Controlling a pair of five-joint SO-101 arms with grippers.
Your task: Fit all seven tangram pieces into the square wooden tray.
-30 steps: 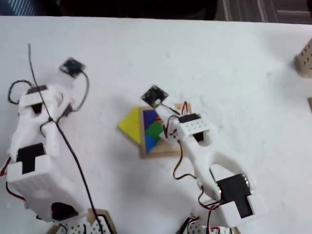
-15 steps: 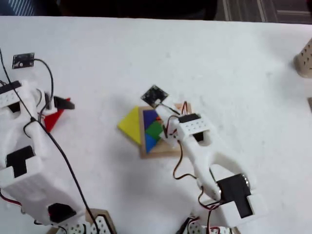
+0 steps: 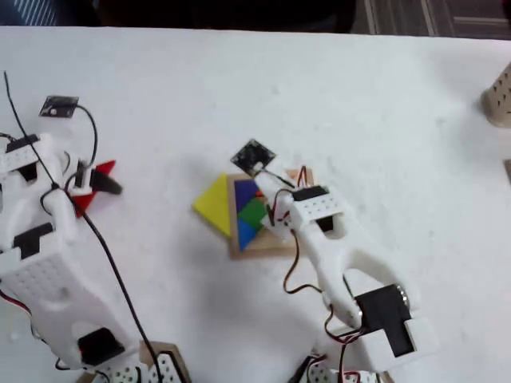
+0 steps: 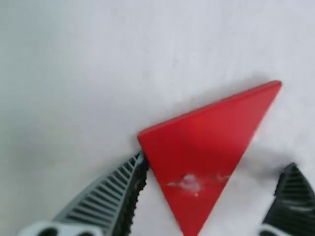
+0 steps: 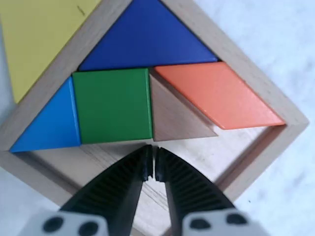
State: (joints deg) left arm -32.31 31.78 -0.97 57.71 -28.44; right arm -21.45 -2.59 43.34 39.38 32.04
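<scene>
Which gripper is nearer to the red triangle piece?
Left. The left gripper straddles the red triangle, fingers open on either side; the right gripper hangs shut over the wooden tray, far off.

surface [image 3: 359,88]: white | tan dotted block [image 3: 500,97]: perhaps a peg holder, cut off at the surface's right edge | dark floor [image 3: 239,12]: beyond the surface's far edge

The square wooden tray [image 5: 246,147] holds a large blue triangle [image 5: 147,39], green square [image 5: 112,104], small blue triangle [image 5: 51,125], orange parallelogram [image 5: 221,96] and plain wood triangle [image 5: 172,118], all flat in its half toward 10 to 11 o'clock. A yellow triangle [image 3: 212,204] lies outside, touching the rim at 9 o'clock. A red triangle [image 4: 206,157] lies flat well apart, also at 9 o'clock.
</scene>
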